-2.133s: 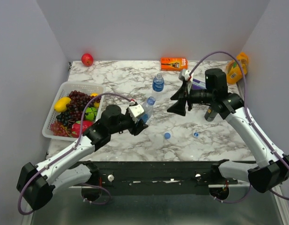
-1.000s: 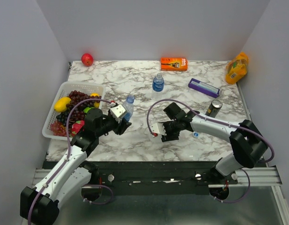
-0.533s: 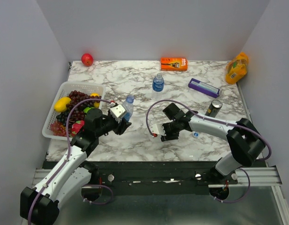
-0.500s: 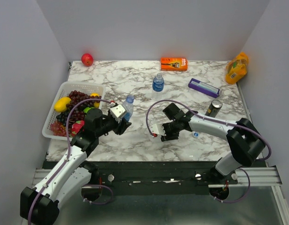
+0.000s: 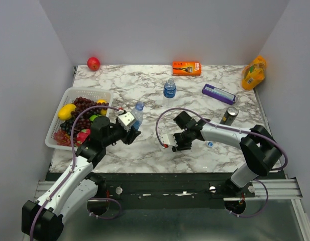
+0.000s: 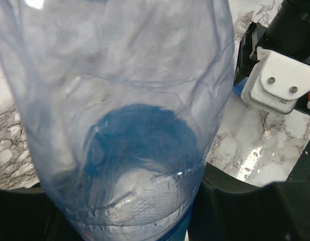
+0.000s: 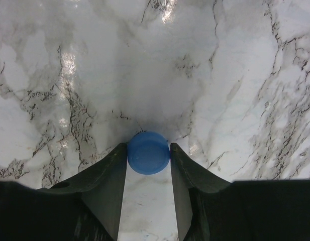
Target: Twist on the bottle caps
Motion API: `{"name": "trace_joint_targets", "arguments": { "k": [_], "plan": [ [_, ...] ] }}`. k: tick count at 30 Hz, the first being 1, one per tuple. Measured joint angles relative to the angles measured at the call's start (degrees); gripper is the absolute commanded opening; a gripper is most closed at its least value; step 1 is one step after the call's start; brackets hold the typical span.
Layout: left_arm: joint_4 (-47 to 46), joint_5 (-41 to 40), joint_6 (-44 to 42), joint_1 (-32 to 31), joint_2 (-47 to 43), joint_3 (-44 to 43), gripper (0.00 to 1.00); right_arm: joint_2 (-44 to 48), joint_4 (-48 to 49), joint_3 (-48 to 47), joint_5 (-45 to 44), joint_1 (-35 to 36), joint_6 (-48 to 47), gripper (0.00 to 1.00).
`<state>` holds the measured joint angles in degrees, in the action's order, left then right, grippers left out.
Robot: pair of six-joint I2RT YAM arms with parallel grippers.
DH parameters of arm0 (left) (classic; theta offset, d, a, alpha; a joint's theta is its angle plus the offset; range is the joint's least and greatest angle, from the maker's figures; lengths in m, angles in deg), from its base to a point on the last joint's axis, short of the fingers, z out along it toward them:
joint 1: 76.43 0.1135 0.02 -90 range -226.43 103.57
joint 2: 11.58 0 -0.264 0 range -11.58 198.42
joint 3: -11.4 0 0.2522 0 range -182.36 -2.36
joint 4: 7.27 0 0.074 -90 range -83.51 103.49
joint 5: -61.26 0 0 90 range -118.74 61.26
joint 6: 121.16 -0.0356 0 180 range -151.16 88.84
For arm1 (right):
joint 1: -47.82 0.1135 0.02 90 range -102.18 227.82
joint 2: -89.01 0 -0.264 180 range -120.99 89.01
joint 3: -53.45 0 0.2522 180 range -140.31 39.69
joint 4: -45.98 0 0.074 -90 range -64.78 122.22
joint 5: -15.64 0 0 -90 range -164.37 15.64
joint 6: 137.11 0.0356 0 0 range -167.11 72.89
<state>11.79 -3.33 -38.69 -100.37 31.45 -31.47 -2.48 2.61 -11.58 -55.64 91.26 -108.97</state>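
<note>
Two robot arms work over a marble table (image 5: 144,150). The left gripper (image 5: 132,128) is clamped around the lower body of a clear water bottle (image 6: 129,100). It holds the bottle roughly upright with the neck above the jaws, and no cap shows on it. The right gripper (image 7: 148,155) is down at the tabletop. Its jaws stand either side of a small blue cap (image 7: 148,152) with no gap visible, so they appear to have closed on it. The cap rests on the marble, not yet lifted. A second cap (image 5: 210,144) lies loose just to the outer right of those jaws. A second bottle (image 5: 169,90) stands well beyond both grippers. No cap looks screwed on yet, so the work seems to be at the first pick-up, with both caps left to fit.
</note>
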Motion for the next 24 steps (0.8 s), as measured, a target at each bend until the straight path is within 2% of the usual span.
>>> {"name": "trace_joint_targets", "arguments": {
  "k": [3, 11, 15, 18, 24],
  "plan": [
    [0.0, 0.0, 0.0, 0.0, 0.0, 0.0, 0.00, -0.2, 0.0, 0.0, 0.0, 0.0, -0.2, 0.46],
    [-0.1, 0.6, -0.7, 0.0, 0.3, 0.2, 0.00, -0.2, -0.2, -0.2, -0.1, 0.0, -0.3, 0.32],
    [-1.0, 2.8, -1.7, -0.2, 0.9, 1.6, 0.00, 2.0, -4.0, -0.8, -0.3, 0.0, 0.4, 0.30],
    [-2.4, 4.2, -3.4, -2.5, 2.2, 3.0, 0.00, 6.8, -10.1, -4.7, 0.7, 0.0, 2.3, 0.30],
    [-9.1, 5.9, -8.6, -12.3, 8.7, 5.8, 0.00, 18.8, -18.9, -15.2, 5.7, 0.0, 6.1, 0.31]
  ]
}}
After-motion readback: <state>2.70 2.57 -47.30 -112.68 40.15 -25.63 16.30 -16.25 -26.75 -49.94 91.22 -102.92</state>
